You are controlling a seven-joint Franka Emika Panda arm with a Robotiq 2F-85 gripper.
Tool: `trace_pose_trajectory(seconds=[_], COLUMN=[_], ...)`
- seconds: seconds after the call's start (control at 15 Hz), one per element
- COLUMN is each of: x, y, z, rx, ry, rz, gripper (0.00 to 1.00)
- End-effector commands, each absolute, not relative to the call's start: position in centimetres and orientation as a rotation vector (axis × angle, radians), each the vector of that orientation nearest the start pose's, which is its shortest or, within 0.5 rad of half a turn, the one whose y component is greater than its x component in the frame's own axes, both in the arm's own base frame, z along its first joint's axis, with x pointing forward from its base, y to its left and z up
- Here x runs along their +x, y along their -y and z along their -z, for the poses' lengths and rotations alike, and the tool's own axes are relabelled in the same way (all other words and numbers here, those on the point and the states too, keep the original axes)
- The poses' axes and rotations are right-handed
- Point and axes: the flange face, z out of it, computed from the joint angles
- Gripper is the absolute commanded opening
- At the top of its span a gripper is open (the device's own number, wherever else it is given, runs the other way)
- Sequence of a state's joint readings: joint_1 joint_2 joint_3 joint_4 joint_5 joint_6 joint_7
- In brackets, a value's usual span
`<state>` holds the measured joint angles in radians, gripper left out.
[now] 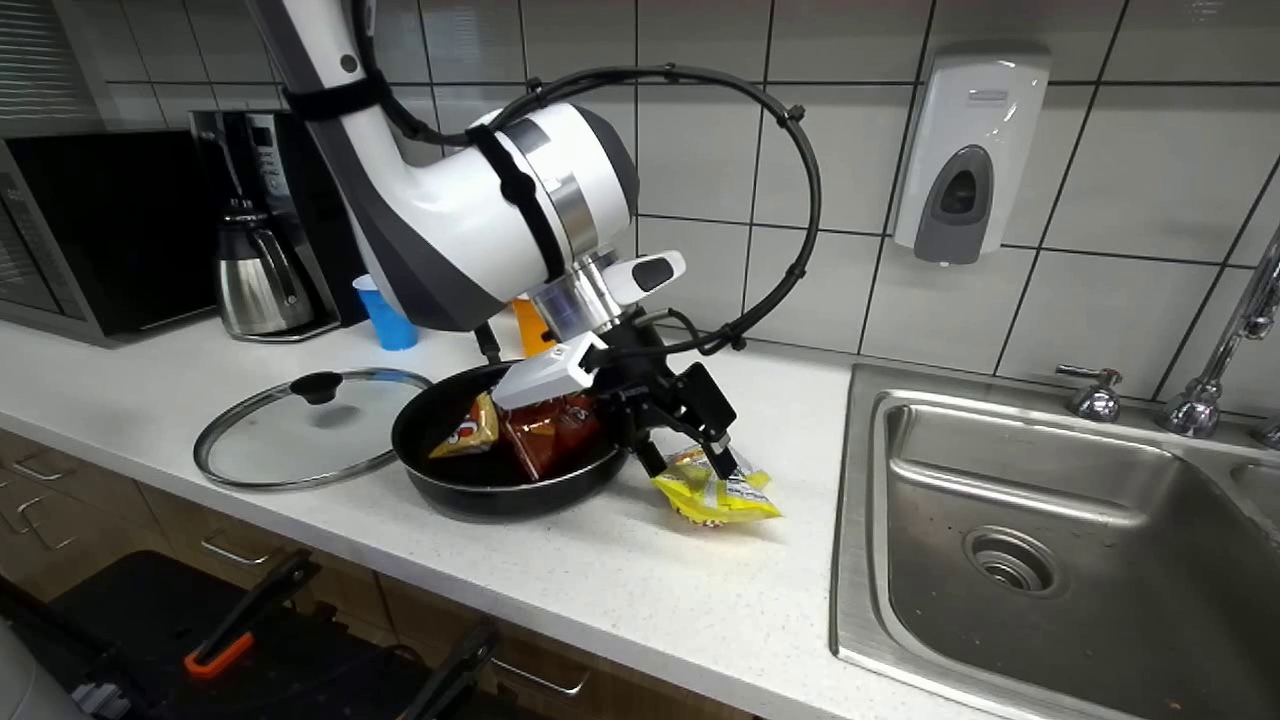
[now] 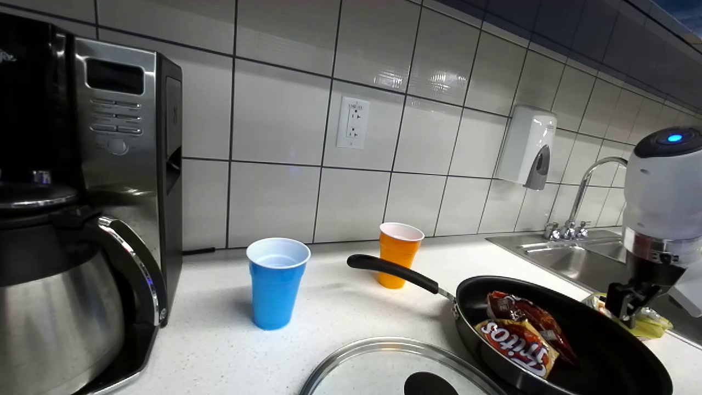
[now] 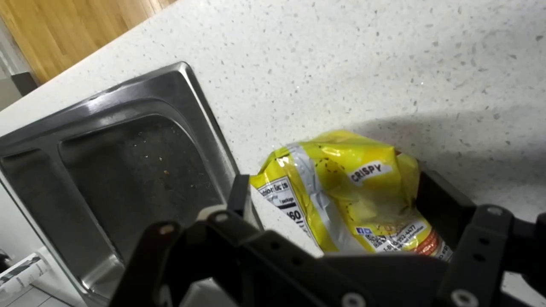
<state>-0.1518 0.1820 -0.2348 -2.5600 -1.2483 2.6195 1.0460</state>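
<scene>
The gripper stands low over the yellow packet, its fingers well apart, with one down at each side of the wrapper. The packet lies on the counter, directly below and between them. I judge the reach finished or nearly so; closing on the packet and raising it look undone. In the wrist view one fingertip seems right up against the wrapper, but whether either presses on it I cannot tell. Just beside the gripper is the black frying pan, which already has two packets inside, a Fritos packet and a red packet; the yellow packet is the only one in view outside it. Farther from the gripper on that same side, the glass lid lies knob-up, off the pan. On the gripper's opposite side, near the packet, is the steel sink.
</scene>
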Motion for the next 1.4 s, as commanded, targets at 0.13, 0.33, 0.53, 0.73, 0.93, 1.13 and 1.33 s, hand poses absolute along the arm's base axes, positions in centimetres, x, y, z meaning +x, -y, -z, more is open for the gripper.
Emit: trace_pose_trajectory(seconds=[0.13,0.33,0.53,0.73,0.93,1.13,1.33], x=[38.6,37.9,37.8,37.9,37.9,37.9,37.9], y=[14.2,14.0,14.3,14.7,15.0,14.8,14.8], z=[-19.5,-19.1,-19.1,-19.3,-19.5,-19.4,-19.3], rx=[2.552,2.545,2.538,2.525,2.528,2.529,2.529], ry=[0.339,0.325,0.338,0.364,0.375,0.371,0.374], rz=[-0.091,-0.079,-0.077,-0.097,-0.094,-0.097,-0.093], gripper=[1.00,1.00,1.00,1.00,1.00,0.75,0.58])
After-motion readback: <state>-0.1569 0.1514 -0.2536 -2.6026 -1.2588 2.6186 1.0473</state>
